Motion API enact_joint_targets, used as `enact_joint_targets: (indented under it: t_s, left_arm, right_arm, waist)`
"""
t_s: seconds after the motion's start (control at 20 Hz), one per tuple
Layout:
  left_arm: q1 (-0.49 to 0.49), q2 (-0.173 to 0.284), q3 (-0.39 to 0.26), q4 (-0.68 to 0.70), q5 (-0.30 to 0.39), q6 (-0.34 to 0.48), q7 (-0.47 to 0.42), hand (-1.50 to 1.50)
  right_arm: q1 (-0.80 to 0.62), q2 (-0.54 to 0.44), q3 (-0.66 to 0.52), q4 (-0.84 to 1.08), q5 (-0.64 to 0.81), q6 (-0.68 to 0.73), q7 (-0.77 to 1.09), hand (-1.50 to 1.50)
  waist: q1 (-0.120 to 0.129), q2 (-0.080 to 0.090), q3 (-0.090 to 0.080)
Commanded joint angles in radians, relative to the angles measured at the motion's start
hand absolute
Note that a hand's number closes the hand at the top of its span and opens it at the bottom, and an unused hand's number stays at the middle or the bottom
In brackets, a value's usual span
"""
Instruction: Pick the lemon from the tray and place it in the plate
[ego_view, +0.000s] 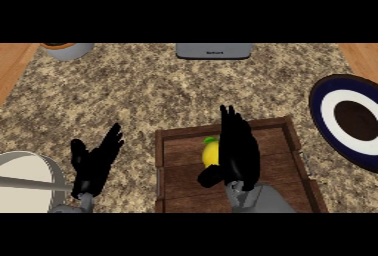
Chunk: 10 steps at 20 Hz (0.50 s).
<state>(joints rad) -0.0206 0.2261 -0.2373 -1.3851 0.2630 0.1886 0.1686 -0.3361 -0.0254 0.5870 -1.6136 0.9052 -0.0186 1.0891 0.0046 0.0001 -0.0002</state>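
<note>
Head view: the lemon (210, 151) is seen lying inside the wooden tray (177, 170), towards the tray's far half and left of its middle. Its green stem end is turned away from the robot, so the long axis is judged to run roughly front to back, nearly parallel to the right forearm.

The right hand (240, 150) is positioned over the tray with its fingers extended forward and almost straight; the thumb is spread out to the left, below the fruit. The lemon lies immediately at the left side of this hand — touching or just beside the palm, partly hidden by it. Nothing is enclosed by the fingers; the hand is spread and no hold on the fruit is shown.

The left hand (94, 161) is held at the view's left, over the speckled surface (148, 90), fingers straight and raised, at rest. It is well apart from the lemon, so the right hand is the nearer one.

The plate (325, 120) — dark blue rim, white ring, dark centre — is found at the right edge, beyond the tray's right wall. A carry to the right is therefore judged to be required once the fruit is gripped.

A grey appliance (214, 51) at the far edge bears a small label; it cannot be read.
</note>
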Motion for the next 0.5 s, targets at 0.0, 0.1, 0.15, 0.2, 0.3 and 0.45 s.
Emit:
enact_joint_targets:
  t_s: [0.0, 0.1, 0.15, 0.2, 0.3, 0.45]
  left_arm:
    - [-0.018, -0.016, 0.03, 0.006, -0.008, -0.005, 0.011, 0.0]
    - [-0.018, 0.016, 0.042, -0.053, 0.013, -0.025, 0.066, 0.0]
    - [-0.014, -0.011, 0.025, -0.007, -0.017, 0.0, 0.039, 0.0]
    - [-0.008, -0.009, 0.021, 0.007, -0.018, -0.029, -0.008, 0.0]
    - [-0.01, -0.008, 0.031, 0.037, -0.025, -0.037, -0.02, 0.0]
    - [0.016, -0.014, 0.028, -0.008, -0.019, -0.037, 0.016, 0.0]
  right_arm:
    - [-0.015, 0.024, 0.054, -0.02, 0.014, -0.017, 0.153, -1.5]
    - [-0.011, 0.024, -0.008, 0.098, 0.031, -0.045, 0.064, -1.5]
    - [0.034, 0.025, 0.037, 0.047, 0.073, -0.026, 0.118, -1.5]
    - [-0.117, 0.025, 0.019, 0.1, 0.017, 0.026, 0.196, -1.5]
    - [-0.033, 0.025, 0.05, 0.146, 0.063, -0.051, 0.152, -1.5]
    - [-0.052, 0.025, 0.002, 0.19, 0.048, -0.026, 0.131, -1.5]
  waist:
    - [-0.002, -0.001, 0.0]
    - [0.001, 0.0, 0.0]
    - [-0.004, -0.001, 0.0]
    - [0.005, 0.0, 0.0]
    - [0.001, 0.0, 0.0]
    - [0.003, 0.0, 0.0]
